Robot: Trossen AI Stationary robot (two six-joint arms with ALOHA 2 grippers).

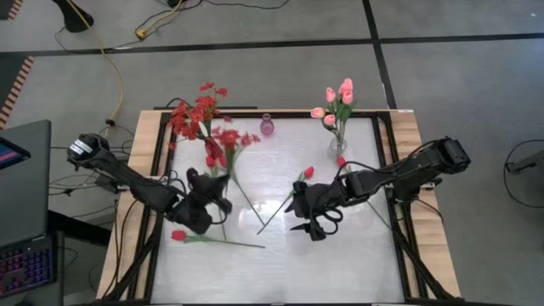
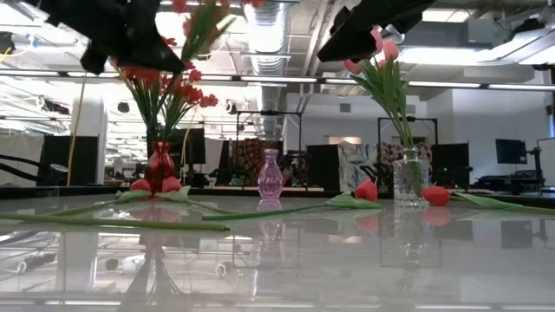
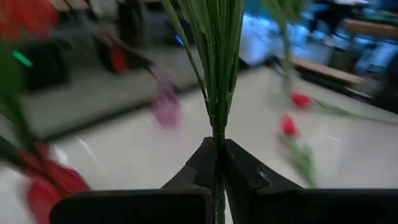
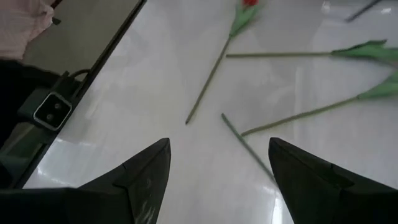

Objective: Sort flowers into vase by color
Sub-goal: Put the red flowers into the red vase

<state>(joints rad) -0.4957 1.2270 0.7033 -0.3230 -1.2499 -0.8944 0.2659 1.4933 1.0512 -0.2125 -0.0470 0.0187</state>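
My left gripper (image 1: pixel 206 197) (image 3: pixel 217 167) is raised over the table's left half and is shut on a spray of small red blossoms (image 1: pixel 227 138). A red vase (image 2: pixel 159 165) at the far left holds more red sprays (image 1: pixel 194 115). A small purple vase (image 1: pixel 267 126) stands at the far middle. A clear vase (image 1: pixel 337 146) holds pink tulips (image 1: pixel 340 97). Red tulips lie flat on the table (image 1: pixel 303 174) (image 1: pixel 178 235) (image 1: pixel 341 160). My right gripper (image 1: pixel 316 223) (image 4: pixel 217 165) hovers open above the table's middle, over bare stems. My left gripper pinches the spray's green stem (image 3: pixel 217 140) between its two fingers, below the point where the stalks fan out. The stem runs out past the fingertips and the blossoms stand beyond them. In the low view the spray is lifted clear of the table.
Two more red buds (image 2: pixel 154 185) lie at the foot of the red vase. Green stems (image 4: pixel 211 78) cross the table's middle below my right gripper. The table has a raised dark frame (image 1: pixel 157 170). Bare white surface (image 1: pixel 340 263) lies toward the near edge.
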